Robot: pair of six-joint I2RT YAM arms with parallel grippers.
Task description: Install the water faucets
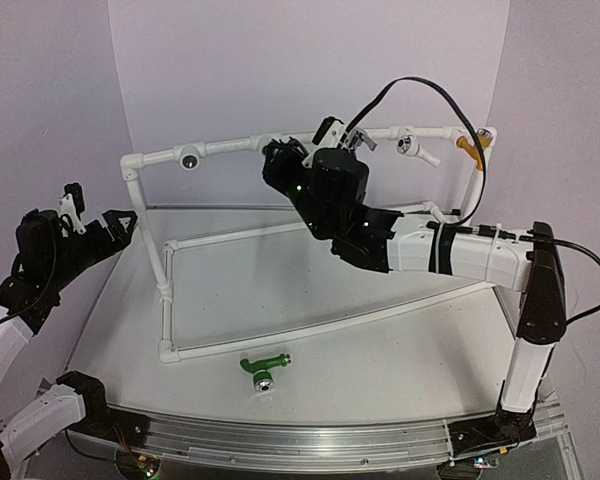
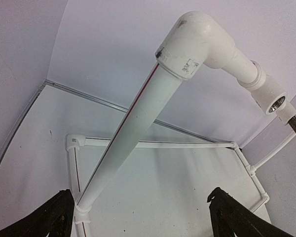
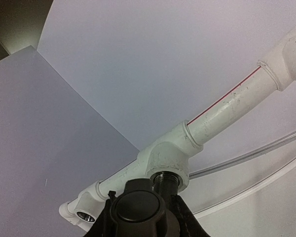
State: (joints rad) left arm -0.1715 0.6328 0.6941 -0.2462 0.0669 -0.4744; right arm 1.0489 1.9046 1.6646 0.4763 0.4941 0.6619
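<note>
The dark tap (image 3: 138, 207) is clamped in the right jaws, with its threaded end pointing straight up into the tee fitting (image 3: 170, 155). The green tap (image 1: 263, 366) lies on the worktop (image 1: 380, 360), well apart from the left jaws, which are wide open and empty.

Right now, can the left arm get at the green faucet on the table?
Probably yes: the green faucet lies in the open, on the near side of the pipe frame; the left gripper is open and empty.
</note>
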